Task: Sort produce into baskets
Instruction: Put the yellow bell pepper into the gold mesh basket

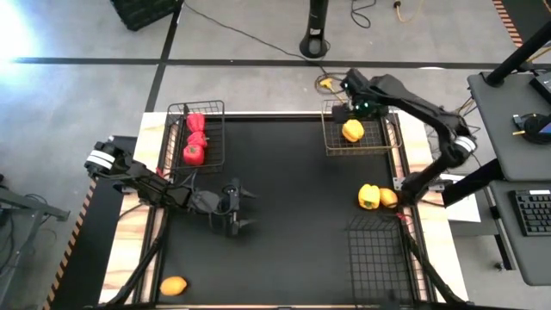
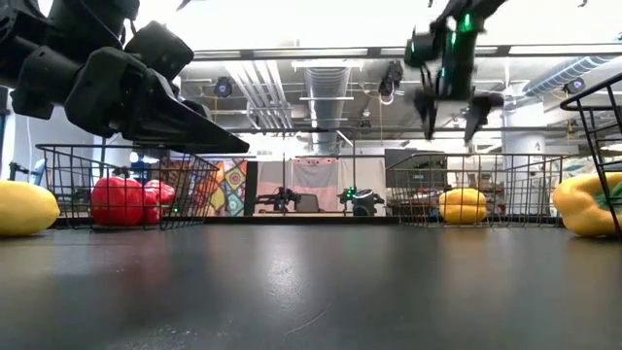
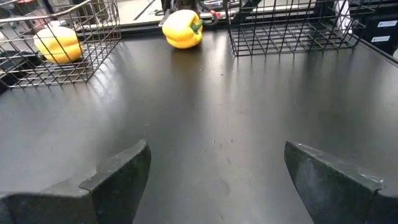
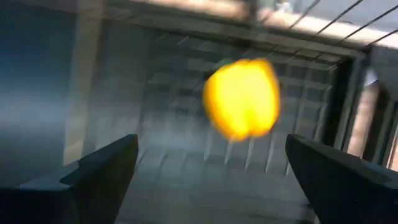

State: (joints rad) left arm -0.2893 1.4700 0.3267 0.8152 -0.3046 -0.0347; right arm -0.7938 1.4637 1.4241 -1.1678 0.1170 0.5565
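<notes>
The black table (image 1: 293,215) under my arms is carrying three wire baskets: a black one (image 1: 215,110) sitting at the far left, a tan-bronze one (image 1: 329,138) at the far right, another black one (image 1: 379,254) at the near right. Lying directly on it are a yellow bell pepper (image 1: 368,197) touching an orange-yellow fruit (image 1: 389,199) at the right, and another such fruit (image 1: 174,286) at the near left.

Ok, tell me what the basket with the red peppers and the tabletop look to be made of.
The basket with the red peppers: thin black wire in an open grid, probably coated metal, since its contents show through. The tabletop: a smooth black sheet with a slight sheen, reflecting light in the low view; rubber, plastic or laminate, I cannot tell which.
</notes>
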